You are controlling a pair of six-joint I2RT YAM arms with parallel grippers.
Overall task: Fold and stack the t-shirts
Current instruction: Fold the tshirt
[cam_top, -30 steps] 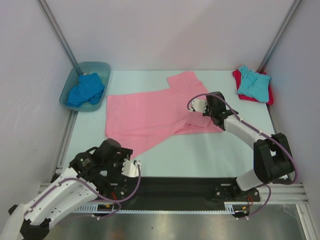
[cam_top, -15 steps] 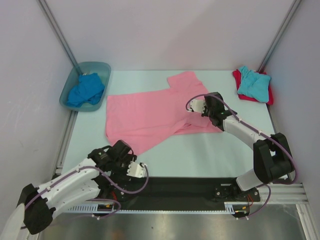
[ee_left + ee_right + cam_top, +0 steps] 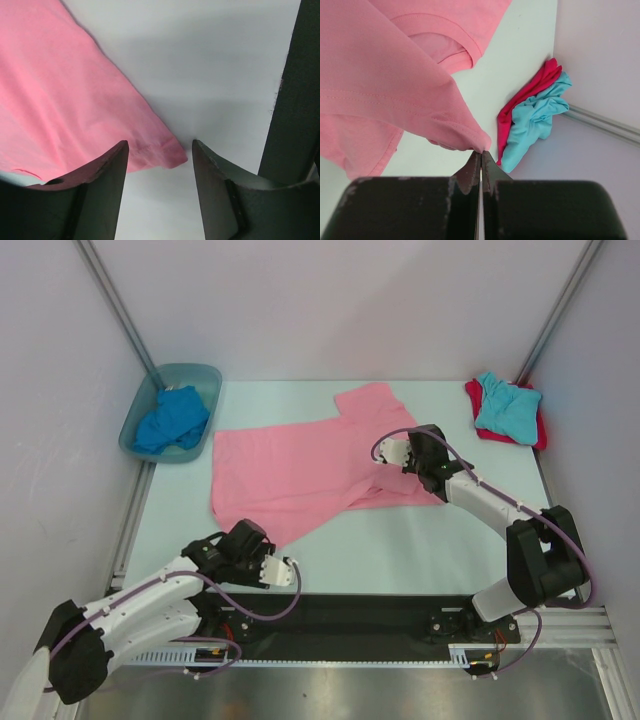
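The pink t-shirt [image 3: 300, 465] lies spread across the middle of the table. My right gripper [image 3: 397, 452] is shut on a pinch of its right edge, and in the right wrist view the cloth [image 3: 385, 75] bunches up at the closed tips [image 3: 481, 153]. My left gripper [image 3: 272, 558] is low over the shirt's near corner. In the left wrist view that corner [image 3: 165, 152] lies between the open fingertips [image 3: 160, 150], untouched. A turquoise t-shirt [image 3: 507, 405] sits crumpled on a red one [image 3: 540, 435] at the back right. The royal blue t-shirt [image 3: 172, 420] lies in the tub.
The blue-green plastic tub [image 3: 190, 371] stands at the back left corner. White walls and metal frame posts close in the table on three sides. A black rail [image 3: 380, 610] runs along the near edge beside the left gripper.
My left gripper has swung right and forward to the pink shirt's near corner, and its jaws have narrowed. The right gripper has stayed almost still, holding the cloth.
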